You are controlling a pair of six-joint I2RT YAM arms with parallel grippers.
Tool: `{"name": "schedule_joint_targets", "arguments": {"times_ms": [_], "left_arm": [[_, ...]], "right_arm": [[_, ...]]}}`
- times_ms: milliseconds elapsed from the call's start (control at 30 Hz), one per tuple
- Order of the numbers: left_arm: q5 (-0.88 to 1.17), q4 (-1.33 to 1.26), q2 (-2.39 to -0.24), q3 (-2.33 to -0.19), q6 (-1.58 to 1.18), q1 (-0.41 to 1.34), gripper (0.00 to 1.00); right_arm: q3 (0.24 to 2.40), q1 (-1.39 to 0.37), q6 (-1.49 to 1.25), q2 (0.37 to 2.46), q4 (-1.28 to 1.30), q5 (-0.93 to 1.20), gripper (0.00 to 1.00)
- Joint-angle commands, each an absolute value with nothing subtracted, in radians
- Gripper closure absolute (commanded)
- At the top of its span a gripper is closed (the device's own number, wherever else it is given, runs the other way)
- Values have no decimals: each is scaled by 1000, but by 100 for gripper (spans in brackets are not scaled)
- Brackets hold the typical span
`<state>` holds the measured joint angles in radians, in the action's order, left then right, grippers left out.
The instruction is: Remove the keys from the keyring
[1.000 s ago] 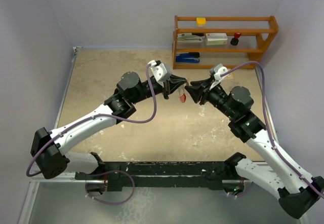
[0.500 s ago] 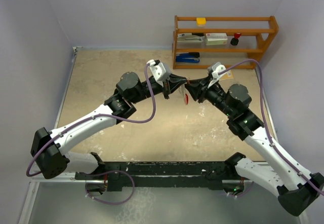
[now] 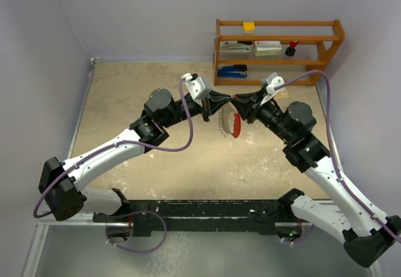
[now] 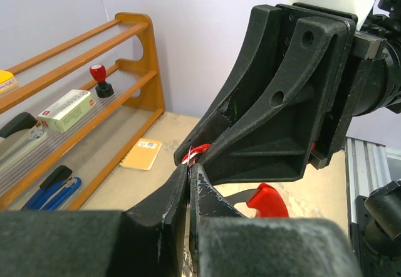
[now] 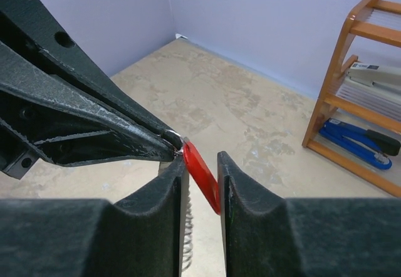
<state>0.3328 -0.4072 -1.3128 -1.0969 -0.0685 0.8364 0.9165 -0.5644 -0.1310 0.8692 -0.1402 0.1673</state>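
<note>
The keyring's red-and-white crescent fob (image 3: 235, 126) hangs in the air between both grippers, with a silvery coiled chain (image 3: 222, 124) beside it. My left gripper (image 3: 224, 103) is shut on the thin metal ring at the fob's top; in the left wrist view (image 4: 189, 172) its tips pinch the ring, with the fob's lower red end (image 4: 266, 200) below. My right gripper (image 3: 237, 105) is closing. In the right wrist view (image 5: 201, 159) the red key (image 5: 203, 177) slants across the gap between the fingers, and the coil (image 5: 187, 252) hangs beneath.
A wooden shelf (image 3: 332, 36) stands at the back right with a stapler, a white box, a yellow block, a red-topped knob (image 3: 292, 47) and a blue stapler (image 3: 233, 71). A tan card (image 4: 141, 154) lies on the table by the shelf. Walls close in on the left and right.
My right gripper has narrowed its gap and risen a little. The fob has swung down and turned, now showing its full crescent while hanging from my left gripper.
</note>
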Motion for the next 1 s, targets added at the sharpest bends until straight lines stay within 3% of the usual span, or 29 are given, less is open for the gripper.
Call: {"name": "schedule_joint_targets", "arguments": {"times_ms": [0, 133, 267, 400, 600, 733, 867, 967], "left_arm": [[352, -477, -1313, -1110, -89, 834, 100], [347, -481, -1316, -1112, -89, 834, 100], [331, -482, -1318, -1115, -88, 833, 99], [299, -456, -1305, -1115, -67, 834, 76], [241, -445, -1265, -1080, -25, 833, 68], [226, -443, -1256, -1072, -12, 833, 68], [235, -465, -1259, -1062, -6, 833, 86], [255, -493, -1255, -1055, -3, 833, 88]], "right_arm": [[962, -564, -112, 858, -179, 151, 77], [963, -565, -106, 867, -177, 156, 100], [964, -564, -88, 861, -174, 148, 100], [987, -565, -15, 835, -127, 103, 100], [1033, -566, 37, 793, -61, 53, 100], [1096, -566, 53, 820, 11, 47, 100], [1132, -566, 63, 850, 48, 70, 100], [1148, -566, 73, 862, 61, 71, 100]]}}
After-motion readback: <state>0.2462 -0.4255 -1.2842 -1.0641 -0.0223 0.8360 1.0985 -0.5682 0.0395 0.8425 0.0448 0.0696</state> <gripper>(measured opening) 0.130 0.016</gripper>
